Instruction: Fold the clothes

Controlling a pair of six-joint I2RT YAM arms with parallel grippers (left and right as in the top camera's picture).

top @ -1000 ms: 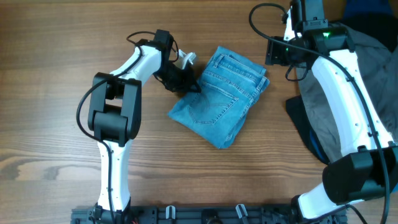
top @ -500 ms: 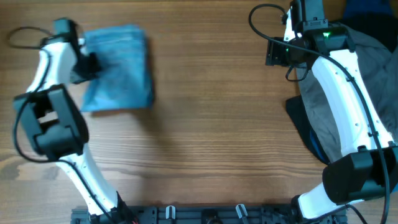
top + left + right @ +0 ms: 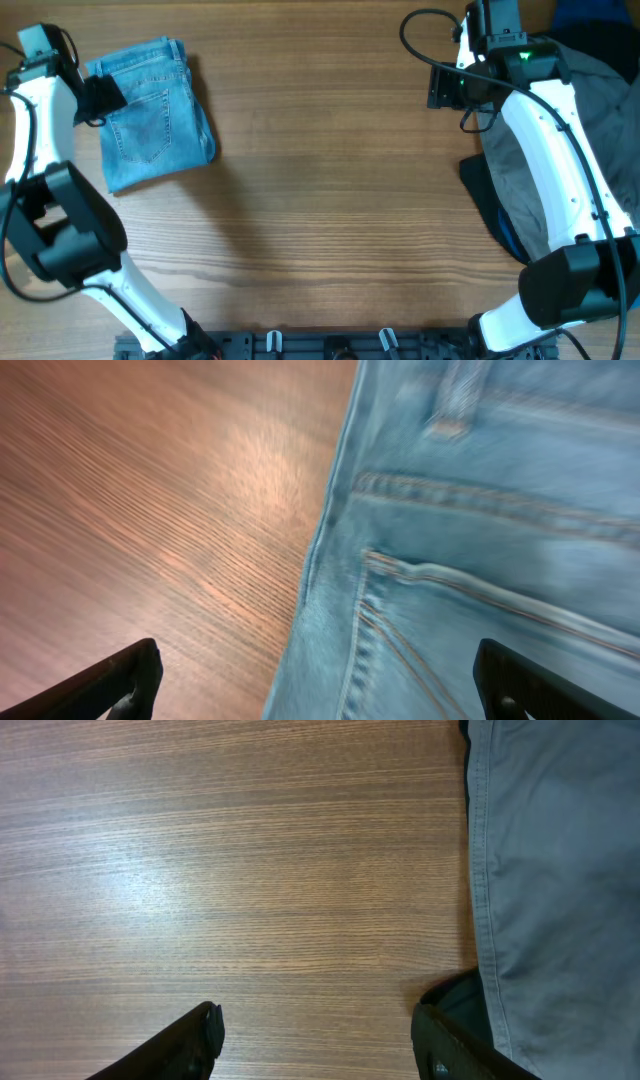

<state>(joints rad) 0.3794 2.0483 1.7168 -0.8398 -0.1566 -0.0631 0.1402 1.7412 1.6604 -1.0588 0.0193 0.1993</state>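
The left jaws stand wide and empty, hanging over the edge of the folded light blue jeans (image 3: 480, 510), which lie flat at the far left corner of the worktop (image 3: 330, 230), a back pocket facing up. The right jaws are wide too, holding nothing, above bare wood just beside a grey garment (image 3: 560, 870).

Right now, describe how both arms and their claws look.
The left arm and right arm are white rounded shells with black joint blocks. Black cables loop near the wrists; a green light glows on the right arm. The left claw and right claw have black fingers.
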